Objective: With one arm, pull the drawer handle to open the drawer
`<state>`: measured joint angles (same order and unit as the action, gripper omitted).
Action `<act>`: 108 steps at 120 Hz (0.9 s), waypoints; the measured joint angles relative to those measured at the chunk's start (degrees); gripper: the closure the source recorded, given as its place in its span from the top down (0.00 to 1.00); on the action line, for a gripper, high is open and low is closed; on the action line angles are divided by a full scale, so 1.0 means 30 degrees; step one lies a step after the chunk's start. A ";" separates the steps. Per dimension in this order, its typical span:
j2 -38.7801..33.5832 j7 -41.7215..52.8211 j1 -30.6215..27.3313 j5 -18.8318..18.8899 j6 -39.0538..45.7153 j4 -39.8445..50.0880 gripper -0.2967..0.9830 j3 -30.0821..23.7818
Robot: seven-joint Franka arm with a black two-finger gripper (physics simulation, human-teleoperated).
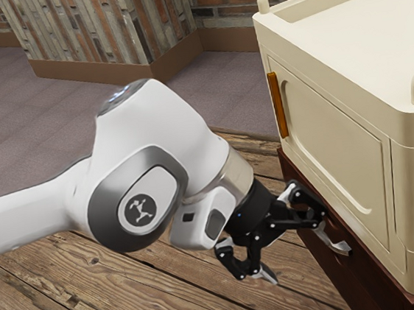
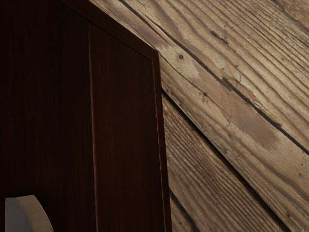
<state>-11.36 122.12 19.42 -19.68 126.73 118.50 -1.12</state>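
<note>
Plank floor [image 1: 117, 290]; dark wooden cabinet [image 1: 357, 280] partly hidden under cream cabinet [image 1: 331, 142]. End effector [image 1: 304, 262] spread wide, empty; curved handle [image 2: 41, 215] cut off.

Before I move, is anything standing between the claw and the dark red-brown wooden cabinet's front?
Nothing visible stands between the claw and the cabinet front; the cream box with rounded rails sits on the cabinet's top.

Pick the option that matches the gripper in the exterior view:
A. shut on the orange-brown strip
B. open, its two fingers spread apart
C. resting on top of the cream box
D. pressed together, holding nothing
B: in the exterior view the gripper has its two fingers well apart, by the front of the dark cabinet.
</note>
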 joint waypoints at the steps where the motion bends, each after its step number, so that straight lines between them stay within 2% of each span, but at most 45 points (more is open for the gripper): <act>1: 0.0002 0.0032 0.0001 -0.0021 0.0018 0.0000 0.77 -0.0001; 108: 0.0685 0.1739 -0.0021 -0.0329 0.1225 0.0107 0.78 0.0029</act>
<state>-9.31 127.34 19.35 -20.67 130.41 118.82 -1.03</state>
